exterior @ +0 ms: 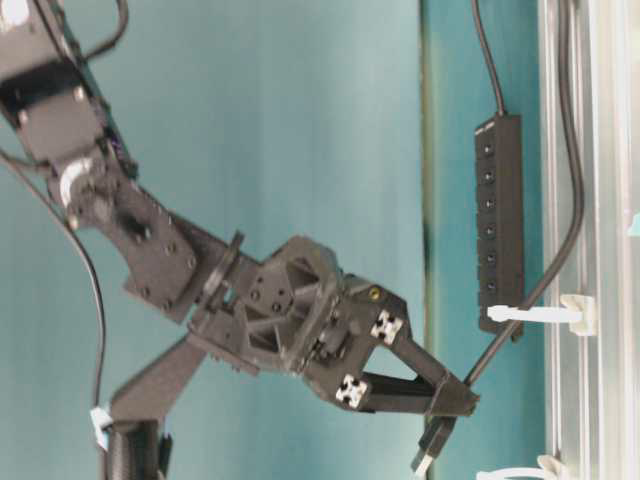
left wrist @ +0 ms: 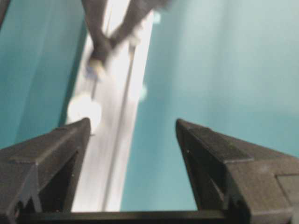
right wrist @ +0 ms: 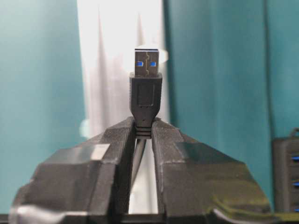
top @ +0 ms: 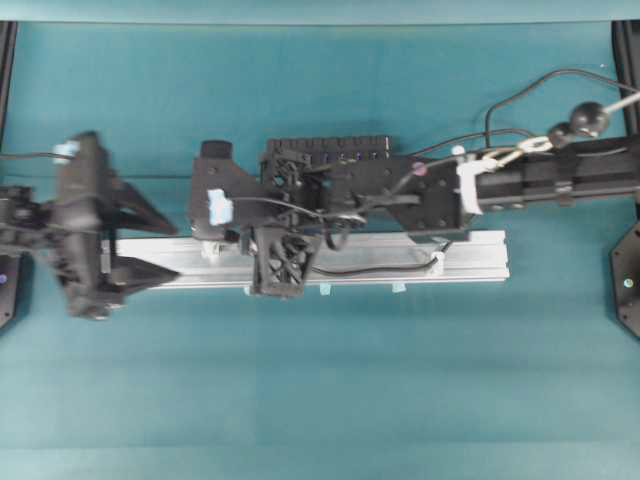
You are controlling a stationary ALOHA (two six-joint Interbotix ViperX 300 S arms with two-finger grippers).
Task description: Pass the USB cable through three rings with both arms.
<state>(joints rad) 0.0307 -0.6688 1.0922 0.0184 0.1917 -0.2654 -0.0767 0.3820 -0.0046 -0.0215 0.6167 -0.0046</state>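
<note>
Teal tabletop [top: 330,390] fills most of every view, plain w/ a faint fold line across the near side. Black USB hub [exterior: 497,225], long strip w/ a row of ports, lies just beside the far side of the alu rail [top: 470,262], parallel to it; in the overhead view it's mostly hidden, only its ribbed top edge [top: 325,145] showing. Dark frame posts [top: 6,60] stand at the table's L & R edges. Small pale-blue tape tabs [top: 398,288] stick out along the rail's near edge.

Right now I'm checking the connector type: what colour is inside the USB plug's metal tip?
Blue, inside the USB plug; clearest in the right wrist view.
</note>
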